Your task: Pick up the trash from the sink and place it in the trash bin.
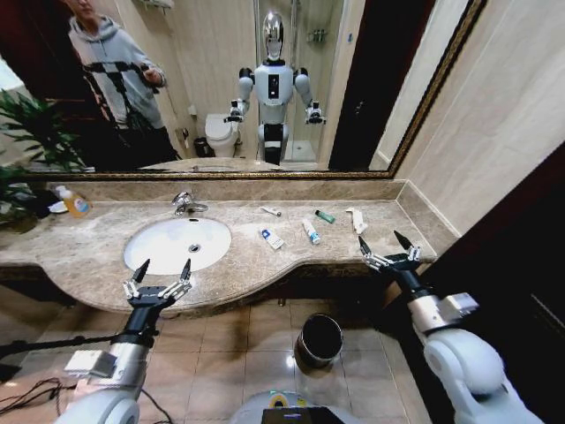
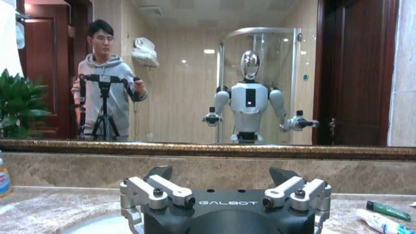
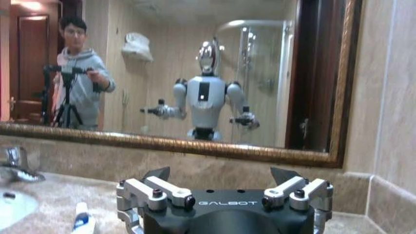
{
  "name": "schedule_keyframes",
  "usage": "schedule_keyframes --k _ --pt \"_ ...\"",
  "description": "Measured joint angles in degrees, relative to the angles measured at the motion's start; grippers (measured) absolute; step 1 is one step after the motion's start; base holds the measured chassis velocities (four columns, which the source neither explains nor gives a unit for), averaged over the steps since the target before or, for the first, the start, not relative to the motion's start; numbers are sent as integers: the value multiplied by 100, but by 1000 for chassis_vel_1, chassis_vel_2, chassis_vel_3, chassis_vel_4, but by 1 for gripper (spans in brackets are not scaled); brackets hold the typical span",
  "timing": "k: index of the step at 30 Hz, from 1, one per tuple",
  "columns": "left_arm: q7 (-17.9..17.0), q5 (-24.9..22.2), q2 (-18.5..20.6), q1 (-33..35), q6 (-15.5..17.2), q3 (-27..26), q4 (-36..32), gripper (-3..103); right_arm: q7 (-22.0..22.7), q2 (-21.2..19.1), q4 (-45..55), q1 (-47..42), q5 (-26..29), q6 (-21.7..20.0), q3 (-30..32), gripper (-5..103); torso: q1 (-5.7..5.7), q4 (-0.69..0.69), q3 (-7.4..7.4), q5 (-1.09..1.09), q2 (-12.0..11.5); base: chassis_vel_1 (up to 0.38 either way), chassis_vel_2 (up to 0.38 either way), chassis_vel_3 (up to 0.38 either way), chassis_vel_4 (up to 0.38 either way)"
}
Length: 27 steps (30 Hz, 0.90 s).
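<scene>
Head view: my right gripper [image 1: 389, 245] spread wide, empty, just right of blue-print tube [image 1: 311, 231]; left gripper [image 1: 161, 269] likewise, at sink [image 1: 141, 247] rim. Best: approach tube crosswise, pinch mid-length.

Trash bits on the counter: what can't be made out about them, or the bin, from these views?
- Print on the white tubes: too small in the head view.
- Thin white stick: too small there to identify.
- One white tube: cut off by the left wrist view's edge.
- Trash bin contents: its dark interior hides them.
- White wrapper: too small to read.
</scene>
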Motion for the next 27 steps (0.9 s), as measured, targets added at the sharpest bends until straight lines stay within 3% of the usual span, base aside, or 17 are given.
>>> schedule_keyframes --k 6,12,19,27 --pt "1 0 0 0 0 0 0 100 107 -307 -1046 927 259 -240 -593 100 0 0 0 0 0 0 0 0 0" --pt "0 0 0 0 0 0 0 100 530 -435 -2289 2239 -4 -384 -1158 100 1 2 1 -2 0 0 0 0 0" --pt "0 0 0 -1 0 0 0 100 647 -359 -3375 3083 16 -523 -1542 100 1 0 1 0 -1 0 0 0 0" --pt "0 0 0 0 0 0 0 100 524 -126 -4411 3999 -11 -271 -1919 100 1 1 1 -1 -1 0 0 0 0"
